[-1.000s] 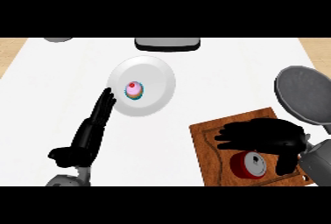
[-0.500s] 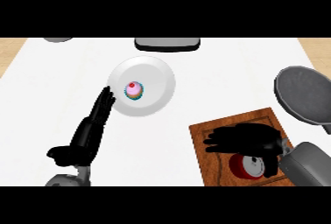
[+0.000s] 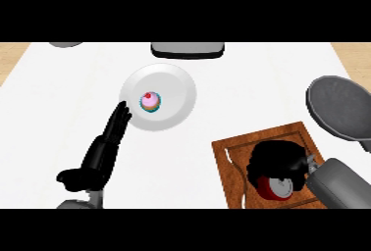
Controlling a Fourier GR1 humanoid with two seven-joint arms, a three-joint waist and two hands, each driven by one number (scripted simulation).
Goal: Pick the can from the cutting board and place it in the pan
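On the board (image 3: pixel 239 169) at lower right, our right hand (image 3: pixel 277 158) curls its fingers over the red can (image 3: pixel 275 188). Beyond waits the pan (image 3: pixel 340 110); our left hand (image 3: pixel 105 147) rests open on the white bench (image 3: pixel 246 93) beside a cupcake plate (image 3: pixel 174 83).

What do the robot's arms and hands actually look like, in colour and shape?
Both hands are matte black with slim, jointed fingers: the left hand long and narrow, the right hand a rounded dark mass. Each sits on a smooth, grey, cylindrical forearm. No cables, markings or sleeves show.
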